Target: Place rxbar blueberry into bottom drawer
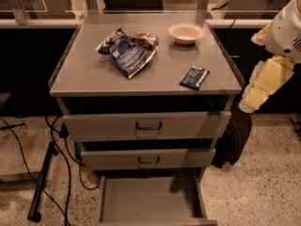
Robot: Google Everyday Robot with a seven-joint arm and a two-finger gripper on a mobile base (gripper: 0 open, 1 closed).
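Note:
The rxbar blueberry [194, 76], a small flat dark blue wrapper, lies on the grey cabinet top [84, 72] near its front right corner. The bottom drawer [150, 199] is pulled open below the two upper drawers, and its plain grey floor is bare. My arm [265, 79], white and cream, hangs at the right edge of the view, beside the cabinet's right side and apart from the bar. My gripper is in view near that edge.
A wrinkly blue-and-silver chip bag [129, 51] lies at the middle back of the top. A pale bowl [186, 33] stands at the back right. The two upper drawers [148, 125] are slightly open. Cables and a black stand [42, 182] lie on the floor to the left.

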